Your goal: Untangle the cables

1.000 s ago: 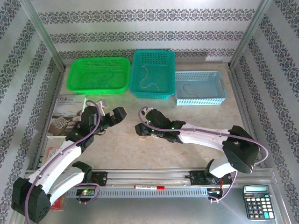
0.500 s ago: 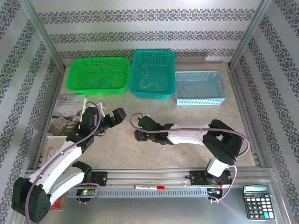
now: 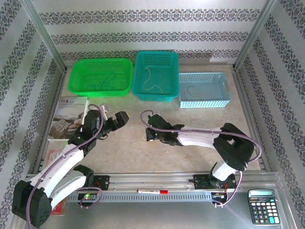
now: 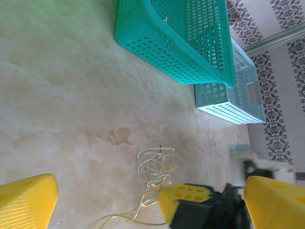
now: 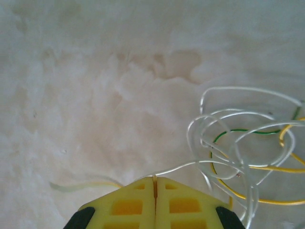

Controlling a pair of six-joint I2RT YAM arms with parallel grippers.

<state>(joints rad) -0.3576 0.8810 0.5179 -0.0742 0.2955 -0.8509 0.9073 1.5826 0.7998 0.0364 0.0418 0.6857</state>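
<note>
Left gripper (image 3: 120, 117) hung wide open over the table (image 3: 200, 124), holding nothing. Right gripper (image 5: 155, 183) was pinched tight on a white strand of the cables (image 4: 155, 167), a loose tangle of white, yellow and green lying mid-table. Surface pale, blotchy, stone-like, with a tan stain just beyond the tangle. Booklet (image 3: 66, 117) at left edge. Green basket (image 3: 100, 61), teal basket (image 3: 157, 53) and blue basket (image 3: 205, 75) stood along the back. Calculator (image 3: 262, 205) at near right. Walls (image 3: 152, 28) papered in grey floral stripes.

thin whitish, yellow and green cables (image 5: 237, 130) in a loose curly tangle, flat on the table (image 5: 95, 95)
</note>
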